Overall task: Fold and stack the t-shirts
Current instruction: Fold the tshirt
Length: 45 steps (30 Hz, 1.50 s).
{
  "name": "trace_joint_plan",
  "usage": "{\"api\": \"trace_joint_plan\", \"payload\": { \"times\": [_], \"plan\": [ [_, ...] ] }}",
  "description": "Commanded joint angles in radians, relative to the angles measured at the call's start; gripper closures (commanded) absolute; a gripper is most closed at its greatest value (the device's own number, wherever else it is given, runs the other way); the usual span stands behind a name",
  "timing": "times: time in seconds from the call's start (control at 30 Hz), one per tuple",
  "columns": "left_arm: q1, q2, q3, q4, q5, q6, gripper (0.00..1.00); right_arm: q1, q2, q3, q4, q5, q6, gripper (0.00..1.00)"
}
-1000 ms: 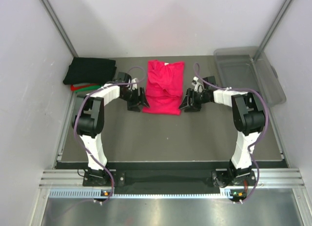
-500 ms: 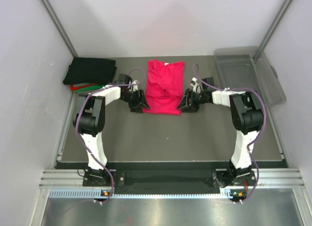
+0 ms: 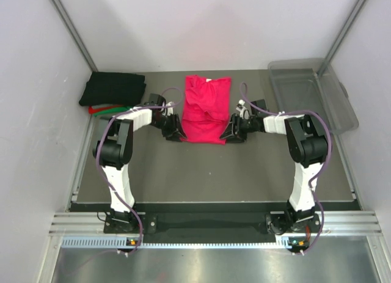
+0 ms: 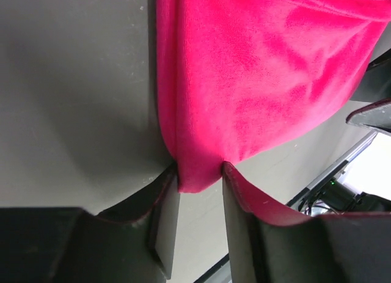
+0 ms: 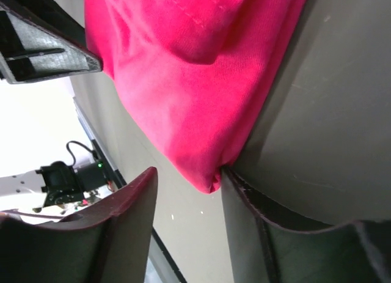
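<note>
Grippers first: you have brought both in toward the shirt over the last second, and each has been narrowing as it came. Taking the scene from the biggest thing down, the tabletop [image 3: 208, 173] carries the clear bin [image 3: 311, 90] at the far right. The pink t-shirt [image 3: 204, 109] lies part-folded in the middle, its collar end away from the arms. At the far left the black t-shirt [image 3: 113, 87] sits folded, with a red t-shirt [image 3: 96, 110] and a green t-shirt [image 3: 119, 108] showing at its near edge. The left gripper [image 3: 173, 131] is at the near left corner of the pink one, and the right gripper [image 3: 231, 133] is at the near right corner. In the left wrist view the corner fills the gap and touches both fingers [image 4: 164, 216], so I judge that side is still closing on the cloth. In the right wrist view the corner tip rests against one finger only, with a clear gap to the other, so that gripper is partly open and holds nothing yet. You look about to lift the near hem for the next fold; let both close fully first, or the hem may rise lopsided
</note>
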Motion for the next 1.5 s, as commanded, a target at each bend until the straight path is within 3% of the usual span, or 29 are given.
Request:
{"api": "trace_joint_plan", "payload": {
  "times": [0.0, 0.1, 0.17, 0.2, 0.3, 0.4, 0.7, 1.07, 1.3, 1.47],
  "plan": [
    [-0.001, 0.029, 0.011, 0.023, -0.027, 0.02, 0.62, 0.014, 0.042, -0.021, 0.046, 0.031, 0.011, 0.55],
    [-0.002, 0.03, 0.022, 0.026, -0.023, 0.026, 0.7, 0.014, 0.047, -0.038, 0.08, 0.008, 0.045, 0.61],
    [-0.002, 0.03, 0.037, 0.02, -0.026, 0.039, 0.76, 0.013, 0.041, -0.05, 0.12, 0.005, 0.059, 0.72],
    [-0.002, 0.032, 0.042, 0.02, -0.024, 0.042, 0.88, 0.013, 0.036, -0.062, 0.144, 0.002, 0.064, 0.75],
    [-0.002, 0.021, 0.06, 0.025, -0.023, 0.055, 1.0, 0.014, 0.007, -0.107, 0.233, -0.013, 0.106, 0.85],
    [-0.002, -0.011, 0.072, 0.026, -0.021, 0.078, 1.0, 0.013, -0.056, -0.147, 0.289, -0.023, 0.134, 1.0],
    [-0.016, -0.221, 0.052, 0.02, 0.022, 0.115, 1.0, -0.042, -0.321, -0.194, 0.199, -0.043, 0.085, 1.0],
    [-0.038, -0.481, -0.076, 0.039, 0.014, 0.115, 1.0, -0.108, -0.634, -0.328, 0.125, -0.017, 0.07, 1.0],
    [-0.038, -0.467, -0.112, 0.071, 0.026, 0.104, 1.0, -0.116, -0.68, -0.346, 0.142, -0.001, 0.054, 1.0],
    [-0.038, -0.323, 0.043, 0.048, 0.007, 0.163, 1.0, -0.133, -0.599, -0.276, 0.154, -0.006, 0.018, 1.0]
  ]
}}
